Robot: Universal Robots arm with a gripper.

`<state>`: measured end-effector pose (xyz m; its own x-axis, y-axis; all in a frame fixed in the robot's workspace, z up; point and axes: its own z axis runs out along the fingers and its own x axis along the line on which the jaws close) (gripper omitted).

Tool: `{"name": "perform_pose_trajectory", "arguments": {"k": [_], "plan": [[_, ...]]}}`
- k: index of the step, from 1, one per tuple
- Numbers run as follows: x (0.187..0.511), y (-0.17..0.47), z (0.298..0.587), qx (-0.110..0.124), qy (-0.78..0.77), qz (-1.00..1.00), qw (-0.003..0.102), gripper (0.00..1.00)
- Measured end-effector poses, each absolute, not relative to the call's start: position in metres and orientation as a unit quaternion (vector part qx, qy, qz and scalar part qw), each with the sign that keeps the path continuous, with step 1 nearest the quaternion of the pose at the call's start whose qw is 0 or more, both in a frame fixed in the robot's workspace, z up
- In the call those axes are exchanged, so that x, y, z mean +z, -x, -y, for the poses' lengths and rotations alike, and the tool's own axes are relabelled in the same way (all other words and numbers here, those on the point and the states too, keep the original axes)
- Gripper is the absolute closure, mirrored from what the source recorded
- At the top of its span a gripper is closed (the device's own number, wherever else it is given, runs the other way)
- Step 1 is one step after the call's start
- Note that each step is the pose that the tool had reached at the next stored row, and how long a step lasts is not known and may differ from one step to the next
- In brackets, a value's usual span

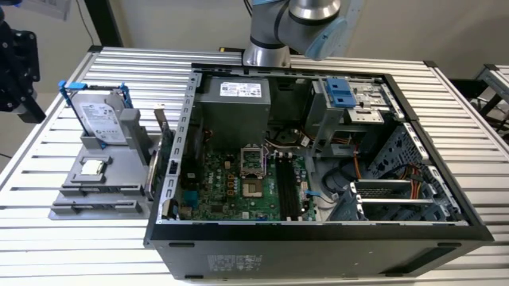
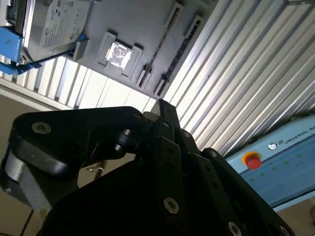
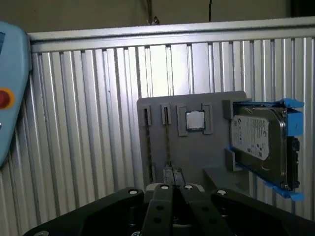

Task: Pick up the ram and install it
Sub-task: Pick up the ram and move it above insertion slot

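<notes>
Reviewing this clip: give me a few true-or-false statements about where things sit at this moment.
1. The computer case lies open with its motherboard exposed. True.
2. The hard drive is mounted inside the case. False: it stands in the grey holder beside the case.
3. A square chip lies in a recess of the holder. True.
4. The end effector is down over the motherboard. False: in both wrist views it faces the holder on the slatted table.
</notes>
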<state>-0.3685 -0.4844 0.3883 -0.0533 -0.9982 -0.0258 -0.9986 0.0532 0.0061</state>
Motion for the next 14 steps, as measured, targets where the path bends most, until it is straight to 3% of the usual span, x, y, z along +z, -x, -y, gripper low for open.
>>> {"name": "perform_pose_trajectory", "arguments": {"k": [14], "plan": [[0.3878,0.3685,0.4845,0.011,0.741,-0.671,0.007,1.00]]}}
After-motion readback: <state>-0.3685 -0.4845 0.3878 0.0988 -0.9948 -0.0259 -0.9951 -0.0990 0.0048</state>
